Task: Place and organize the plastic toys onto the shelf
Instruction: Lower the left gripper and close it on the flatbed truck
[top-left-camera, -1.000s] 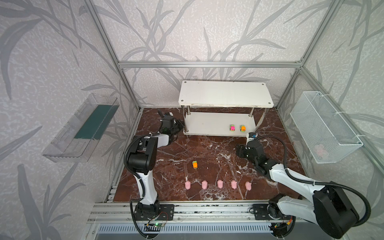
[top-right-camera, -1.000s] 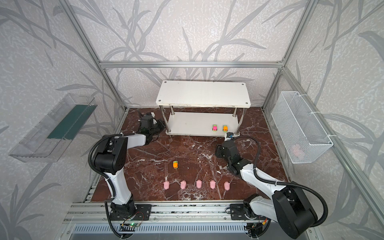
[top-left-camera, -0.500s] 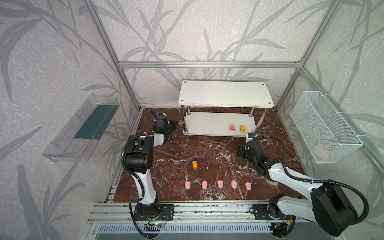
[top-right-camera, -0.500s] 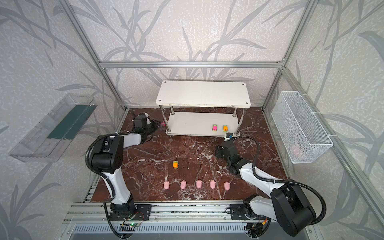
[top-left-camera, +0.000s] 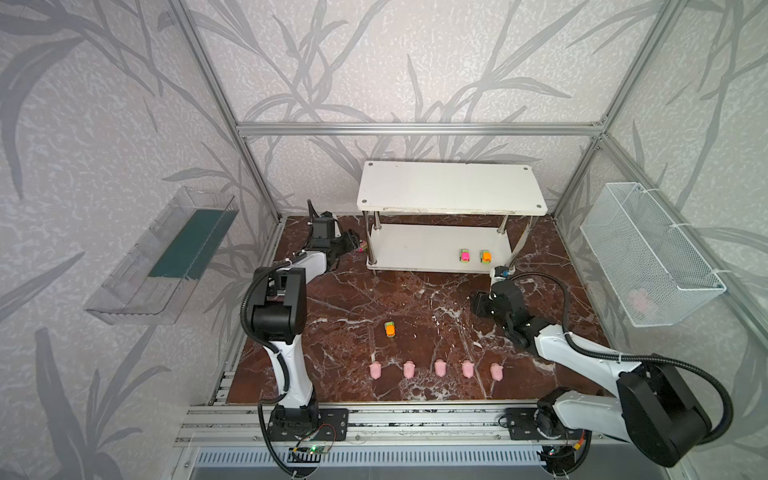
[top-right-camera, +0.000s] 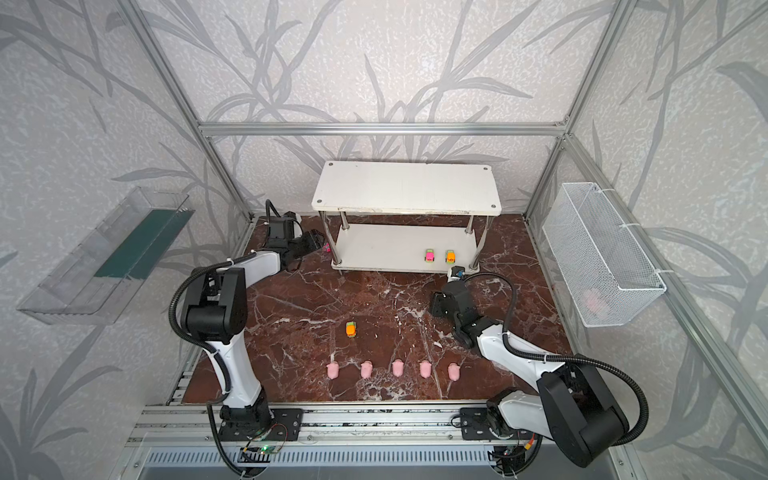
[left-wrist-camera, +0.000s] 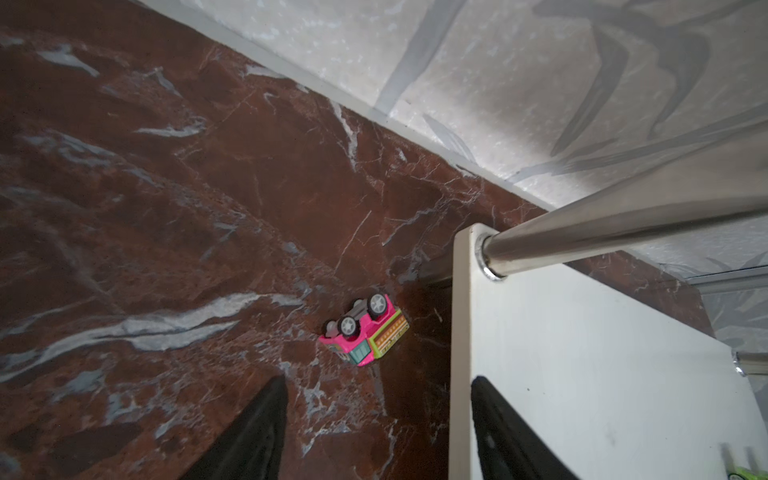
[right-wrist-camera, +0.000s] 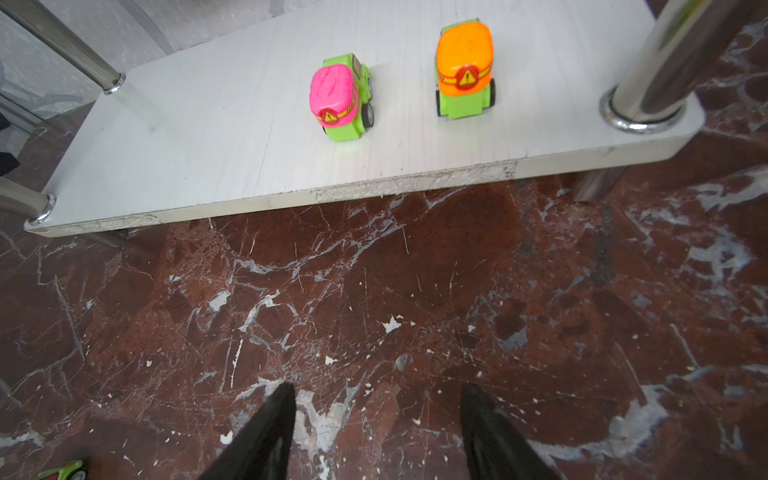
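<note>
The white two-tier shelf (top-left-camera: 451, 189) stands at the back. On its lower tier sit a pink-and-green car (right-wrist-camera: 340, 99) and an orange-and-green car (right-wrist-camera: 464, 70). A pink car (left-wrist-camera: 365, 328) lies overturned, wheels up, on the marble floor just off the shelf's left end (top-left-camera: 362, 247). My left gripper (left-wrist-camera: 378, 380) is open a little behind it, holding nothing. An orange car (top-left-camera: 390, 329) rests mid-floor. Several pink pigs (top-left-camera: 439, 368) stand in a row near the front. My right gripper (right-wrist-camera: 376, 388) hangs open and empty over the floor before the shelf.
A clear plastic tray (top-left-camera: 166, 257) hangs on the left wall. A white wire mesh basket (top-left-camera: 648, 253) with something pink in it hangs on the right wall. Chrome posts (left-wrist-camera: 623, 224) stand at the shelf's corners. The aluminium rail (top-left-camera: 374, 419) runs along the front.
My left gripper went from shut to open; the pink car lies upside down on the floor beside the shelf. The right arm has not moved.
</note>
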